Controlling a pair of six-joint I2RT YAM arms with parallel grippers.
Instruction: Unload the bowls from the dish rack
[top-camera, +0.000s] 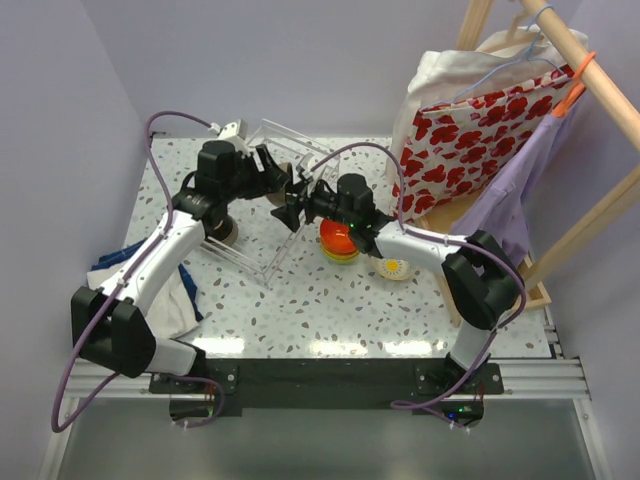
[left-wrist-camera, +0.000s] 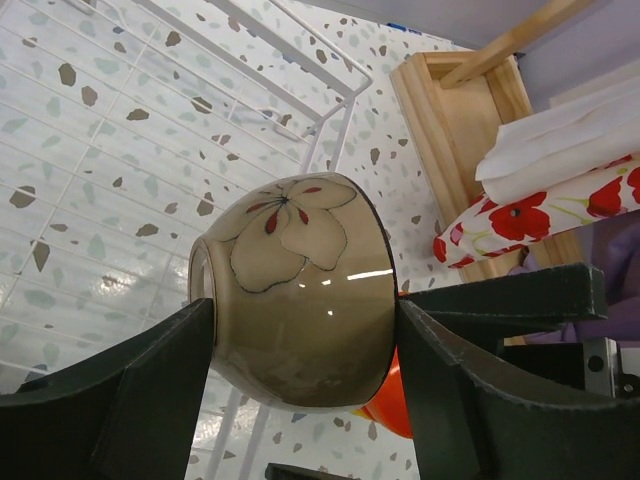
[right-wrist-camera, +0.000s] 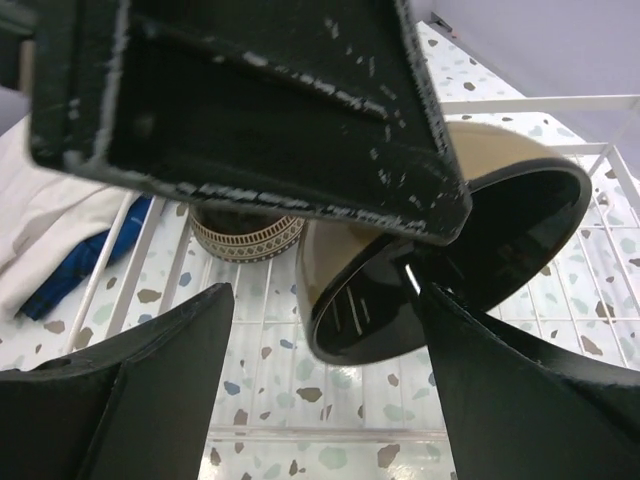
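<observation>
One tan bowl (left-wrist-camera: 300, 290), flower-painted outside and dark inside, hung over the white wire dish rack (left-wrist-camera: 330, 90), clamped between the left gripper's (left-wrist-camera: 303, 325) fingers. A patterned brown bowl (right-wrist-camera: 245, 235) showed through the rack's wires. Stacked orange-red bowls (top-camera: 338, 240) stood beside the rack on the speckled table (top-camera: 330, 310), with lilac walls (top-camera: 300, 60) around. We saw both arms reaching inward, meeting mid-table. The right gripper (right-wrist-camera: 328, 300) stood spread about the tan bowl's rim, apparently not touching it.
</observation>
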